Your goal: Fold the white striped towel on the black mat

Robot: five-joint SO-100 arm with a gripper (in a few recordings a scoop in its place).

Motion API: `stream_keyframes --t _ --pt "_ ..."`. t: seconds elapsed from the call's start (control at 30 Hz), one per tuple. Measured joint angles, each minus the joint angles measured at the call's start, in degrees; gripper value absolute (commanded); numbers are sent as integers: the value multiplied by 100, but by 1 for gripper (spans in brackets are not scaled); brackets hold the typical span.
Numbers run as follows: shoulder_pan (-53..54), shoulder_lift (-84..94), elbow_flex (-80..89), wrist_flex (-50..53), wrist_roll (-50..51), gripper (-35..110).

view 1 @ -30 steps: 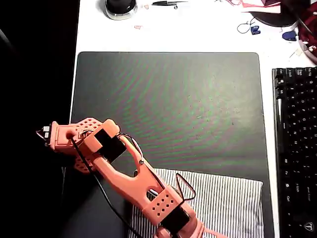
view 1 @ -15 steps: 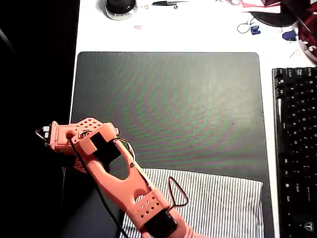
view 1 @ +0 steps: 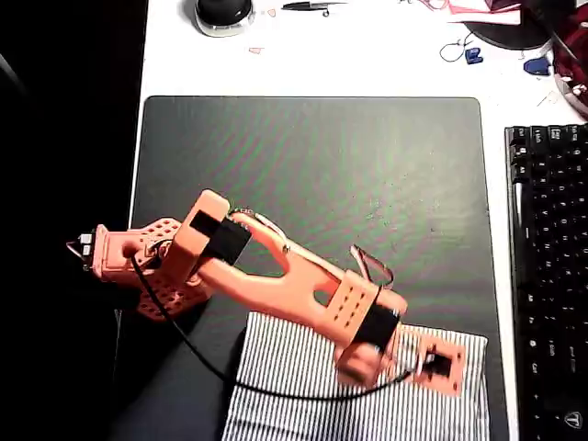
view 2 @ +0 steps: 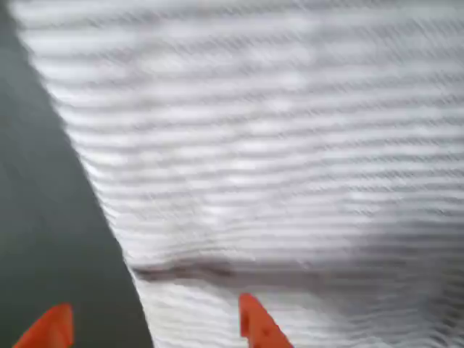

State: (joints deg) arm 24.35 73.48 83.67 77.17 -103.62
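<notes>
I've got the orange arm (view 1: 276,285) reaching from its base at the left across the black mat (view 1: 312,175), head over the towel's far-right part in the overhead view. The white striped towel (view 1: 303,381) lies flat along the mat's near edge and runs out of the bottom of the picture; the long axis looks left-right, stripes running near-far. Its right edge sits just inside the mat's right edge, beside the keyboard (view 1: 548,276).

Wrist view: gripper (view 2: 156,322) looks down on the towel (view 2: 290,159), picture motion-blurred. Jaws stand apart with nothing between them. One tip (view 2: 51,328) is over bare mat (view 2: 43,217), the other (view 2: 254,322) over cloth, so the jaws straddle a towel edge that runs diagonally up-left through the view. There's a dark crease or seam across the cloth just ahead of the tips; can't tell which.

My read: this is the approach to a grasp, no fold done yet. The key relation is the edge lying right between the tips, cloth on the right-hand tip's side in the wrist view. Next move should be straight down, then pinch. Risk: thin cloth lying flat on the mat, tips could skate over it without catching a layer.
</notes>
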Motion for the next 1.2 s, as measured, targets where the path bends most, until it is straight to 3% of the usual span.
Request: stream_keyframes --t 0.4,0.57,0.87,1.2 --pt "-220 -316 668 -1494 167 22" --pt "114 -413 729 -1907 -325 0" --pt "281 -308 826 -2136 -624 0" --pt "-984 439 1644 -1951 1345 0"
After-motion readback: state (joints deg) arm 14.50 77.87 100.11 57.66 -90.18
